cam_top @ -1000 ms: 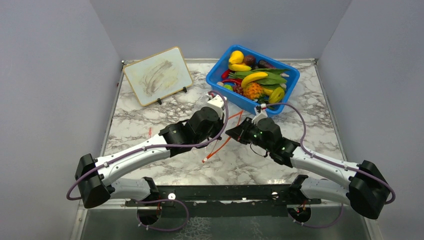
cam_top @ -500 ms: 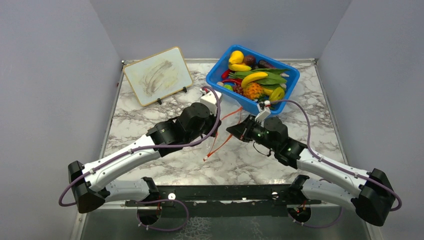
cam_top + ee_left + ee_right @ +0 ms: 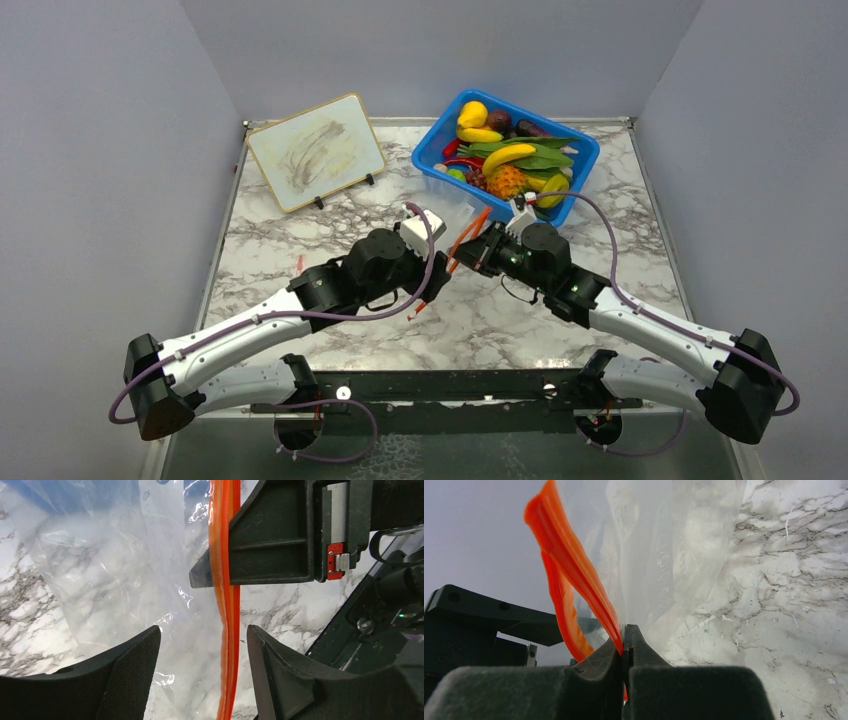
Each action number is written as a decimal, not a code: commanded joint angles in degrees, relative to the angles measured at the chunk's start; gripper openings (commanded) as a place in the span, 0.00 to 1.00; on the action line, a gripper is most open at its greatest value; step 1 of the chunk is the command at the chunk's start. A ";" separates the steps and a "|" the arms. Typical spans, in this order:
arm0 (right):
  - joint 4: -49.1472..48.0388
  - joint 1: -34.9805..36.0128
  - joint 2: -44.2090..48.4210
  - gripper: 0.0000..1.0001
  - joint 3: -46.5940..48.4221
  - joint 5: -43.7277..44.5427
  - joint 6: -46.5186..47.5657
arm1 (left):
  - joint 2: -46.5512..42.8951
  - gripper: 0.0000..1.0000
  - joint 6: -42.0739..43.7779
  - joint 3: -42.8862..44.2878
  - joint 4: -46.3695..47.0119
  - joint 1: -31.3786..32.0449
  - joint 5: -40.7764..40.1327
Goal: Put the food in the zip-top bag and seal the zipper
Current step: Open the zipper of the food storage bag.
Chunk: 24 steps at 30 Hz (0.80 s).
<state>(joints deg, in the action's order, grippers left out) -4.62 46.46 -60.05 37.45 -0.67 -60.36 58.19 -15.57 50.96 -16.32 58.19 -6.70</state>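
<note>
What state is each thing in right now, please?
zip-top bag, looks empty, top edge lifted
zipper, partly open, pinched
left fingers, open, astride the zipper
right fingers, shut on the zipper
food, all in the blue bin
whiteboard, propped up, smeared

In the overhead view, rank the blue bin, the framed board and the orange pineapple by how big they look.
Largest to smallest: blue bin; framed board, not far behind; orange pineapple, clearly smallest.
</note>
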 commanded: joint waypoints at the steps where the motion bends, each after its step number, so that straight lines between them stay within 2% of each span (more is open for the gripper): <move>1: 0.17 0.30 -0.97 0.01 2.75 -2.02 -0.48 | 0.62 0.65 4.63 -0.79 3.92 -0.10 -3.64; 4: 0.40 0.30 -0.89 0.01 2.50 -2.06 -0.22 | 2.54 0.61 6.58 -0.80 3.76 -0.10 -5.73; 6: 0.41 0.30 -0.78 0.01 2.02 -2.08 -0.16 | 3.63 0.52 7.47 -0.44 3.61 -0.10 -5.95; 10: 1.72 0.30 -1.56 0.01 2.06 -2.43 3.71 | 3.35 0.12 7.43 0.04 3.77 -0.10 -7.27; 12: 2.97 0.30 -1.75 0.01 1.94 -2.13 5.34 | 1.83 0.00 7.63 -0.36 3.79 -0.07 -8.37; 24: 0.89 0.30 -6.51 0.01 -3.37 -2.44 10.93 | -9.28 0.00 6.49 -0.71 -2.69 -0.10 -21.17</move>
<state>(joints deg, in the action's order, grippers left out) -3.07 46.46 -63.53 35.94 -1.93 -52.42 51.72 -8.86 50.43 -16.27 58.19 -21.37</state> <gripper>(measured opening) 0.010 0.017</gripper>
